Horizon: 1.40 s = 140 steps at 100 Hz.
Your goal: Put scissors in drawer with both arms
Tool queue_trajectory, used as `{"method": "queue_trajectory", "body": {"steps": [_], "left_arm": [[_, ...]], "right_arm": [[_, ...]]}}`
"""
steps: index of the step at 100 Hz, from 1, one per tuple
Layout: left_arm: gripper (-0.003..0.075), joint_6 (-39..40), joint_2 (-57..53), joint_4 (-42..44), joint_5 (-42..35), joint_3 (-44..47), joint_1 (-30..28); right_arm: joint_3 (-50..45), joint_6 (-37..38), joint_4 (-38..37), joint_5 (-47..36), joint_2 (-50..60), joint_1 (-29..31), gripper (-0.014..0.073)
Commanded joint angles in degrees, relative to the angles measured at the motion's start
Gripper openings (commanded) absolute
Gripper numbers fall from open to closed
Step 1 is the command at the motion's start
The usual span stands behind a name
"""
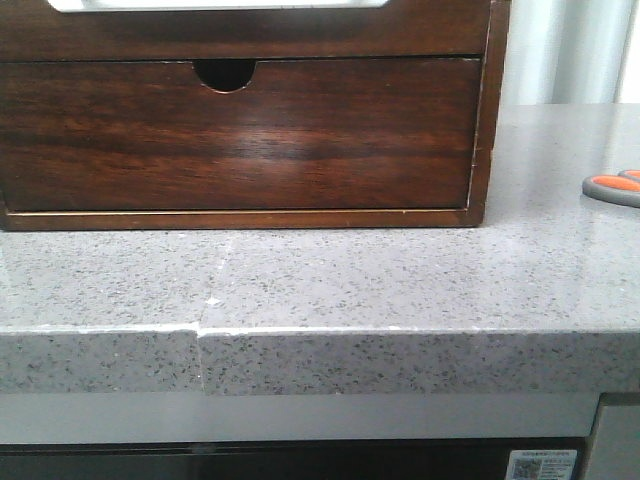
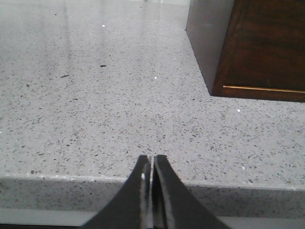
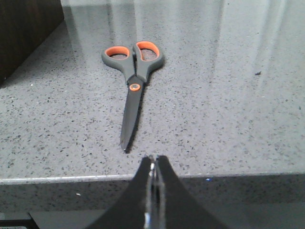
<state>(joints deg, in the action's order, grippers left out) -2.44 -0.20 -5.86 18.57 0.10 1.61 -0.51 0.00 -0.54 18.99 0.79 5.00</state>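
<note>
While beside the box (image 1: 240,130), scissors (image 3: 132,78) flat

You had a grey speckled stone desk (image 1: 350,280) with a glossy top and a thick front edge; a thin seam crossed that edge left of centre. A dark wooden box (image 1: 240,140) stood directly on it, toward the back and left. The scissors (image 3: 134,81) lay flat on the desk to the right of the box, well apart from it, closed, with the orange-lined handles pointing away from the front edge.
</note>
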Motion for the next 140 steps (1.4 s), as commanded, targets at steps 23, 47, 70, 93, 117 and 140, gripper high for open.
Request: {"method": "queue_trajectory", "body": {"steps": [23,47,70,93,117,140], "left_arm": [[-0.0022,0.55,-1.63,-0.69,-3.92,1.15,0.08],[-0.0022,0.55,-1.63,-0.69,-3.92,1.15,0.08],[-0.0022,0.55,-1.63,-0.82,-6.11,1.15,0.08],[-0.0022,0.55,-1.63,-2.89,-12.65,1.15,0.08],[-0.0022,0.44,-1.63,-2.42,-16.43,1.15,0.08],[-0.0022,0.44,-1.63,-2.42,-16.43,1.15,0.08]], "right_arm": [[-1.74,0.00,-0.15,-0.56,0.75,0.20,-0.0061],[-1.74,0.00,-0.15,-0.56,0.75,0.20,-0.0061],[-1.74,0.00,-0.15,-0.56,0.75,0.20,-0.0061],[-1.74,0.00,-0.56,-0.76,0.75,0.20,-0.0061],[-1.74,0.00,-0.56,-1.79,0.75,0.20,-0.0061],[-1.74,0.00,-0.56,-3.71,0.75,0.20,-0.0061]]}}
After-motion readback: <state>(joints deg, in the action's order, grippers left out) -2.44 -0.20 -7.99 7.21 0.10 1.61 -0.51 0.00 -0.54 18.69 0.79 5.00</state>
